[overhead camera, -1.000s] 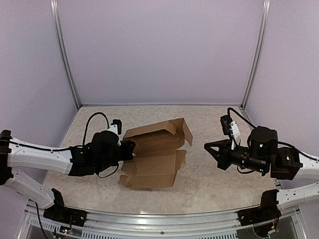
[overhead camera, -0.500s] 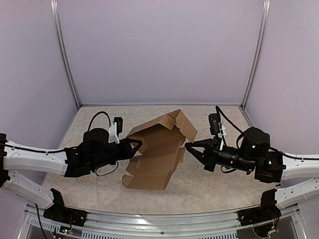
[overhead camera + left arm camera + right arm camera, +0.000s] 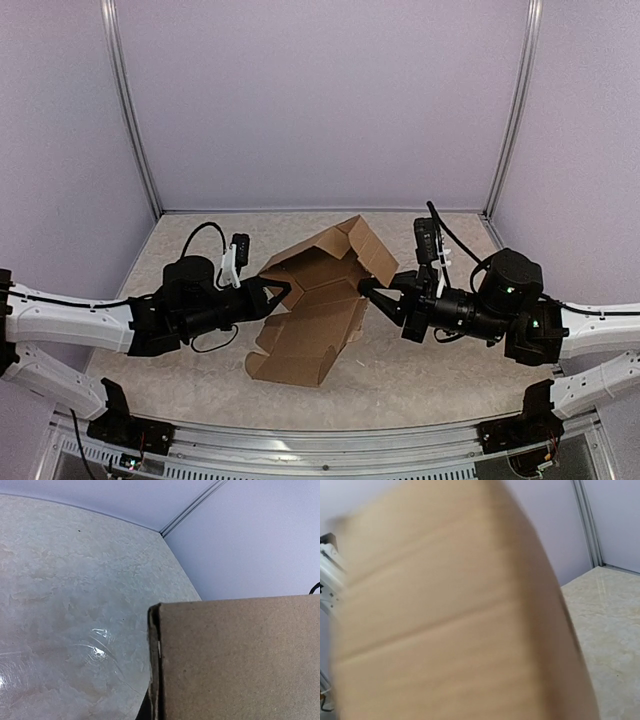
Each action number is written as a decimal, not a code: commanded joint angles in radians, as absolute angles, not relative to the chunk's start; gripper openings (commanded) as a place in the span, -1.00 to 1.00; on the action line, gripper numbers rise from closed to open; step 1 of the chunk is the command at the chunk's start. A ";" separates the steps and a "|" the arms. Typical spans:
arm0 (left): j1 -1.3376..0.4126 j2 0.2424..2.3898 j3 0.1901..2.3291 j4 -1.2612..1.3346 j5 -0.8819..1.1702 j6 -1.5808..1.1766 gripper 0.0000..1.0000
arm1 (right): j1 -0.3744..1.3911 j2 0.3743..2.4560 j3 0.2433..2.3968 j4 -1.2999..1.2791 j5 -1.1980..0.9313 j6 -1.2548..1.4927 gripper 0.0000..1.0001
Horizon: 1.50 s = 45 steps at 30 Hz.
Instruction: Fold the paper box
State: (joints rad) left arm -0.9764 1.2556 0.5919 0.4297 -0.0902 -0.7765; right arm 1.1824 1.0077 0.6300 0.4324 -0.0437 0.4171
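While wrists show only paper box [image 3: 235,660] | overhead: left tool [image 3: 282,290] grips it

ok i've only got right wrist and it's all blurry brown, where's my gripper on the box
observer: the right gripper is shut, its tip against the right side of the paper box, near the raised flap.
operator: left arm holding it
observer: yes, the left gripper is shut on the box's left wall.
operator: box lying flat
observer: no, half open and tipped, its near end on the table.
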 commanded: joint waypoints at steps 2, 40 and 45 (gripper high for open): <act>-0.970 1.262 0.571 0.497 -0.039 -0.759 -1.00 | 1.209 1.045 0.666 0.416 0.023 0.394 -1.00; -0.968 1.167 0.654 0.245 -0.232 -0.554 -1.00 | 1.246 0.674 0.679 -0.132 0.256 0.290 -0.20; -0.969 1.170 0.664 0.214 -0.233 -0.513 -1.00 | 1.246 0.694 0.738 -0.136 0.169 0.251 -0.05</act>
